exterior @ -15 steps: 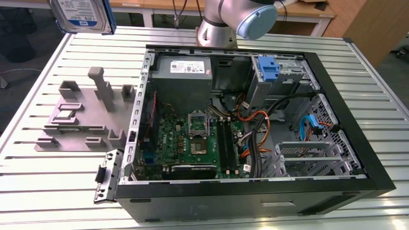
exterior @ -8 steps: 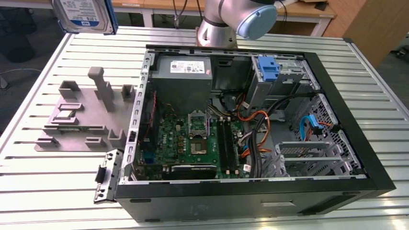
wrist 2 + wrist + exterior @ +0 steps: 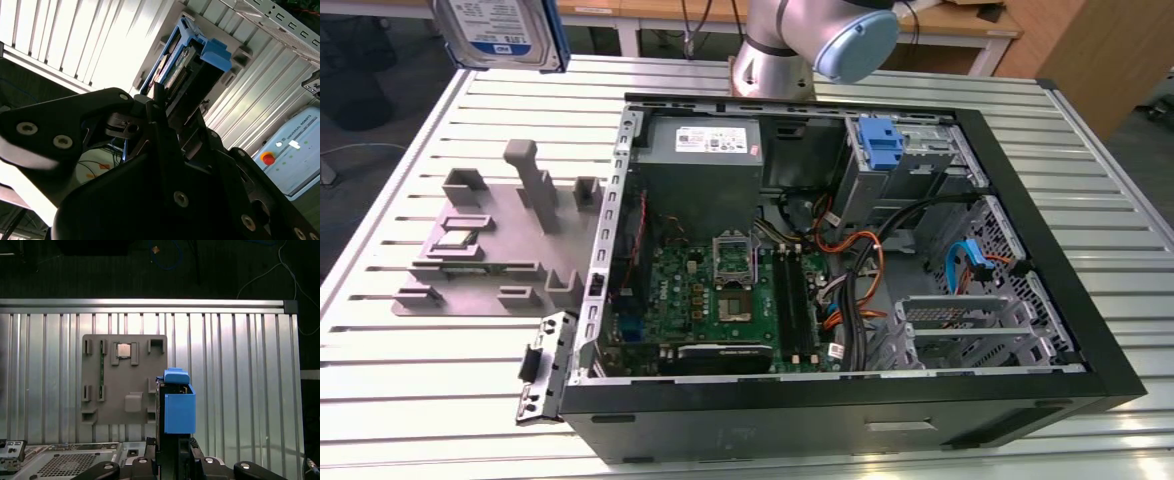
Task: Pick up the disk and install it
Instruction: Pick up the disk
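Note:
The disk (image 3: 500,35), silver with a white-and-blue label and a blue carrier frame, hangs high over the table's far corner at the exterior view's left. In the first wrist view the disk (image 3: 178,410) stands edge-on, rising out of my gripper (image 3: 172,452), which is shut on its lower end. In the second wrist view the disk (image 3: 186,62) sticks out past my gripper (image 3: 170,112), with the black fingers (image 3: 159,107) clamped on its sides. Below it lies the grey fixture plate (image 3: 125,380).
An open computer case (image 3: 1067,300) lies on the slatted metal table (image 3: 400,400), with motherboard, cables, a tall blue bracket (image 3: 881,145) and a grey drive cage (image 3: 961,320) inside. The grey fixture plate (image 3: 494,250) with upright holders lies at the case's left. The arm's base (image 3: 781,50) stands behind.

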Motion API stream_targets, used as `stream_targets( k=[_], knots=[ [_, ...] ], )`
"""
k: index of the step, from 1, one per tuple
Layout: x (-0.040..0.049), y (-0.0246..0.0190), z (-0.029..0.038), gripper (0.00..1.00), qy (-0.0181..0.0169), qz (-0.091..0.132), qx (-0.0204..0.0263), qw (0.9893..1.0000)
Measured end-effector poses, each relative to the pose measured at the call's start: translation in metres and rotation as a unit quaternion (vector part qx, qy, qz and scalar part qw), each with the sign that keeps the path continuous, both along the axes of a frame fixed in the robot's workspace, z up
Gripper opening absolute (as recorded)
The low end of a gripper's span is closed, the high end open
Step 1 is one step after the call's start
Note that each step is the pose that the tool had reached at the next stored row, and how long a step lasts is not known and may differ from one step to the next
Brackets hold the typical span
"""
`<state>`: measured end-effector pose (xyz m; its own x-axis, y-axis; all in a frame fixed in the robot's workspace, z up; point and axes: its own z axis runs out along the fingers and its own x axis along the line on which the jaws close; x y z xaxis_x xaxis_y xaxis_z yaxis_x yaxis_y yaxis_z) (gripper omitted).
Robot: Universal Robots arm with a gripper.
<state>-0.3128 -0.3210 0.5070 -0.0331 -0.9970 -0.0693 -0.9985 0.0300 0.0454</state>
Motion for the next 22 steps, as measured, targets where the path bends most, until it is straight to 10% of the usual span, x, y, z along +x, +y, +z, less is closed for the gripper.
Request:
stream_targets(
  k=[22],
  knots=[
    [0.0181, 0.0, -0.0004, 0.35, 0.0, 0.0, 0.0, 1.0]
  ],
)
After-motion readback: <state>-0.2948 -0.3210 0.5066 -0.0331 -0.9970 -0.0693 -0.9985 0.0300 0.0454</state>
